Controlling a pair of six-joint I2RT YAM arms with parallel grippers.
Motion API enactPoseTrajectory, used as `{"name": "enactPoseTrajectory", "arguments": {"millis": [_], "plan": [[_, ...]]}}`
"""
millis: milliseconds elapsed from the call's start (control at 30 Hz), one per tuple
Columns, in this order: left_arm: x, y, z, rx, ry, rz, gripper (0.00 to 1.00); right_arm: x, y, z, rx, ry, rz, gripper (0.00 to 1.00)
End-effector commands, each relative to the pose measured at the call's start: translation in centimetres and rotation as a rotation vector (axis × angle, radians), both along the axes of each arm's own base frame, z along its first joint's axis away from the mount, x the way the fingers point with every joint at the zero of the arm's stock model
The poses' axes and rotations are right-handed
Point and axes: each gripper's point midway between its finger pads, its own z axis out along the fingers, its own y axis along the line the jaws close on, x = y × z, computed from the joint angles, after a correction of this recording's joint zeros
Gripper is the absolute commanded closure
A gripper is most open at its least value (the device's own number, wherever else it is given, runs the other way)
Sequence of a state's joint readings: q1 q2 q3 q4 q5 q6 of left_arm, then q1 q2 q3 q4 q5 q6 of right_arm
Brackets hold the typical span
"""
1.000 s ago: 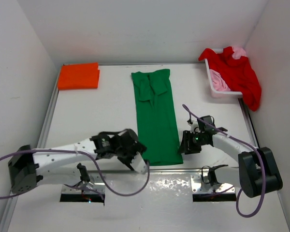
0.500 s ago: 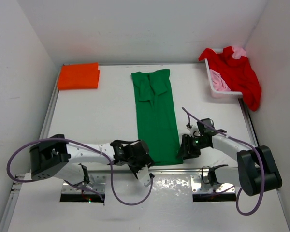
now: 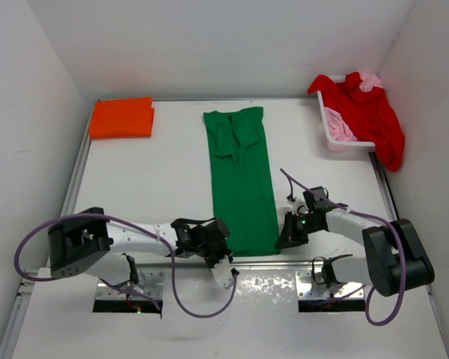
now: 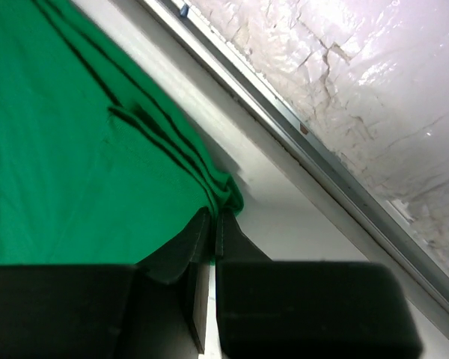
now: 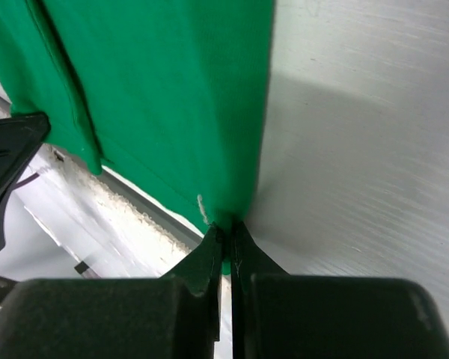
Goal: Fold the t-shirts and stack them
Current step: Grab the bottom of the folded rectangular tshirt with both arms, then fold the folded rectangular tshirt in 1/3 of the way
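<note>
The green t-shirt (image 3: 243, 179) lies as a long narrow strip down the middle of the table. My left gripper (image 3: 226, 253) is shut on its near left corner; in the left wrist view the jaws (image 4: 215, 217) pinch the bunched green hem (image 4: 67, 164). My right gripper (image 3: 282, 238) is shut on the near right corner, where the closed tips (image 5: 226, 228) nip the green edge (image 5: 165, 97). The orange t-shirt (image 3: 122, 117) lies folded at the back left. At the back right, the red t-shirt (image 3: 370, 112) hangs over the basket, with the pink one (image 3: 339, 127) inside.
The white basket (image 3: 331, 140) stands in the back right corner against the wall. A metal rail (image 4: 299, 142) and a crinkled shiny strip (image 4: 374, 82) run along the table's near edge, just on the near side of both grippers. White walls close in the left, back and right sides.
Both grippers have shut on the near corners of the green t-shirt. The left arm swung in towards the shirt's near left corner; the right gripper edged slightly towards the table's near edge.
</note>
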State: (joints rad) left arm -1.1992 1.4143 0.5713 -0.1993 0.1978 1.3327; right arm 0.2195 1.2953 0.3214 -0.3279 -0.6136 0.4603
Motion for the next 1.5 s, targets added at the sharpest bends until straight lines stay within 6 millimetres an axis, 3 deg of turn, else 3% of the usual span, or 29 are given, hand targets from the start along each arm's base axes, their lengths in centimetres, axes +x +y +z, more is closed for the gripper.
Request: {"name": "enactPoseTrajectory", "arguments": {"millis": [0,67,100,167,200,233,267,300,367,400,433,467,533,600,667,700,767,800,1000,1033,1067,1200,1467], "plan": [[0.0,0.2,1.6,-0.038,0.024,0.081,1.0,1.1,0.7,1.2,0.041,-0.057,0.008,1.0],[1.2,-0.1,3.6,-0.08,0.074,0.197,1.0,2.0,1.3,2.6,0.071,-0.086,0.01,1.0],[2.3,-1.2,5.8,-0.133,0.086,0.235,1.0,4.1,1.9,4.6,0.094,-0.149,0.007,1.0],[4.1,-0.8,7.8,-0.161,0.174,0.349,1.0,6.3,2.4,6.8,0.114,-0.196,-0.009,1.0],[5.1,-0.9,9.0,-0.184,0.193,0.383,1.0,9.0,2.9,9.0,0.123,-0.257,-0.012,1.0],[7.5,-1.3,11.7,-0.242,0.186,0.441,1.0,10.1,3.0,9.8,0.119,-0.272,-0.012,1.0],[8.3,-1.0,12.3,-0.239,0.205,0.489,1.0,11.5,3.0,10.5,0.108,-0.287,-0.017,1.0],[9.8,-1.4,14.3,-0.277,0.193,0.515,1.0,14.2,3.3,11.9,0.104,-0.323,-0.012,1.0],[12.3,-0.1,14.9,-0.286,0.207,0.61,1.0,16.8,3.2,12.5,0.086,-0.335,-0.02,1.0],[13.6,-0.1,16.0,-0.313,0.2,0.634,1.0,19.2,3.4,14.2,0.092,-0.382,-0.026,1.0],[15.4,1.1,16.3,-0.326,0.199,0.692,1.0,20.5,3.4,12.8,0.079,-0.34,-0.032,1.0],[16.8,1.3,16.1,-0.331,0.206,0.73,1.0,22.5,3.6,14.1,0.083,-0.376,-0.036,1.0],[20.0,2.3,17.1,-0.38,0.198,0.804,1.0,24.6,3.4,12.6,0.052,-0.341,-0.055,1.0],[22.0,2.6,16.8,-0.386,0.207,0.839,1.0,27.3,3.4,13.4,0.038,-0.379,-0.074,1.0],[23.9,3.5,15.5,-0.372,0.23,0.907,1.0,29.0,3.6,12.1,0.037,-0.358,-0.089,1.0],[25.0,4.0,15.9,-0.386,0.23,0.932,1.0,30.4,3.9,13.0,0.046,-0.383,-0.093,1.0],[26.0,4.3,14.5,-0.364,0.258,0.969,1.0,31.5,3.7,11.4,0.028,-0.337,-0.101,1.0],[26.9,4.6,14.8,-0.376,0.246,0.988,1.0,32.7,3.6,12.1,0.024,-0.364,-0.104,1.0],[31.9,5.4,13.1,-0.386,0.236,1.099,1.0,36.9,1.4,11.5,-0.016,-0.385,-0.208,1.0],[32.4,5.5,11.7,-0.365,0.274,1.129,1.0,36.9,1.3,11.3,-0.03,-0.375,-0.209,1.0],[33.7,5.2,12.7,-0.392,0.267,1.134,1.0,37.5,1.1,11.0,-0.039,-0.377,-0.209,1.0],[35.1,4.9,12.2,-0.413,0.271,1.116,1.0,37.8,0.6,10.0,-0.061,-0.36,-0.22,1.0],[35.7,4.5,10.3,-0.407,0.294,1.113,1.0,39.9,0.3,7.7,-0.077,-0.332,-0.254,1.0]]}}
